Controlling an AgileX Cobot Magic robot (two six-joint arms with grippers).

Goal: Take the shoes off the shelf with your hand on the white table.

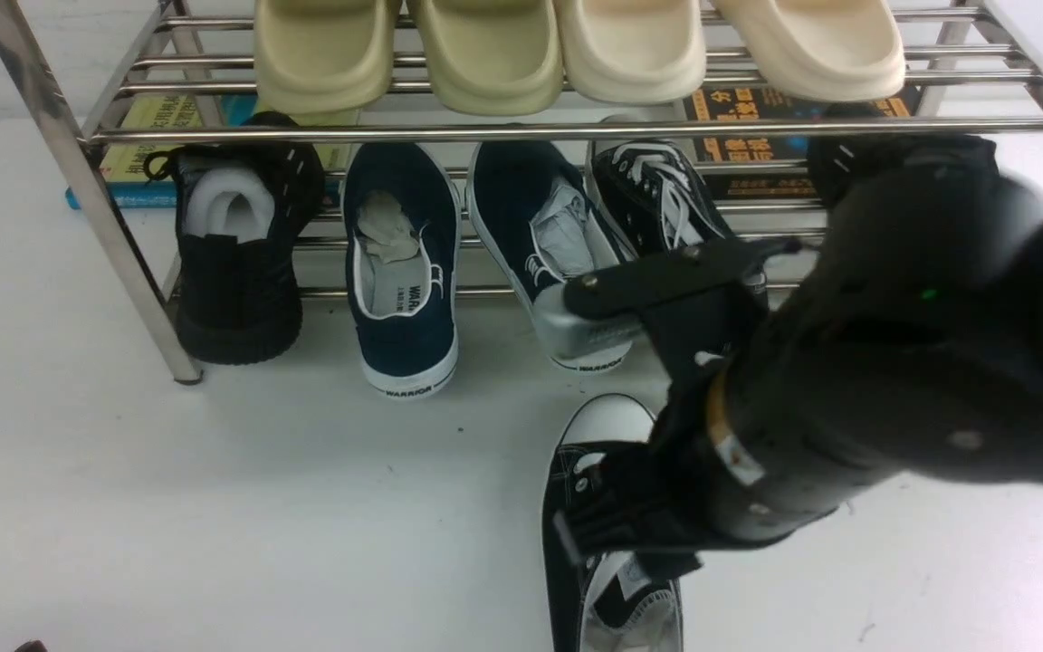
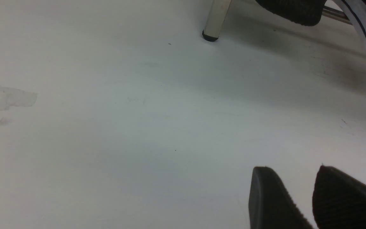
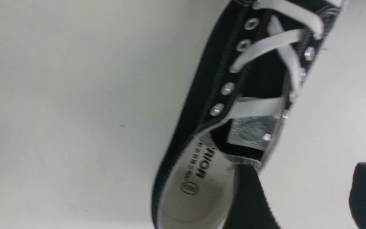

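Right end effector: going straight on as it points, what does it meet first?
The right end effector would most likely meet the black canvas sneaker on the white table; its collar lies just ahead of one finger, though depth is unclear.

The front view looks forward and down from between the arms onto the shelf (image 1: pixel 576 132) and white table (image 1: pixel 214 507). The left wrist view skims low past the left claw (image 2: pixel 292 174) toward a shelf leg (image 2: pixel 216 19). The right wrist view sits close behind the right claw (image 3: pixel 307 190) and shares the sneaker (image 3: pixel 233 95) at that claw with the front view.
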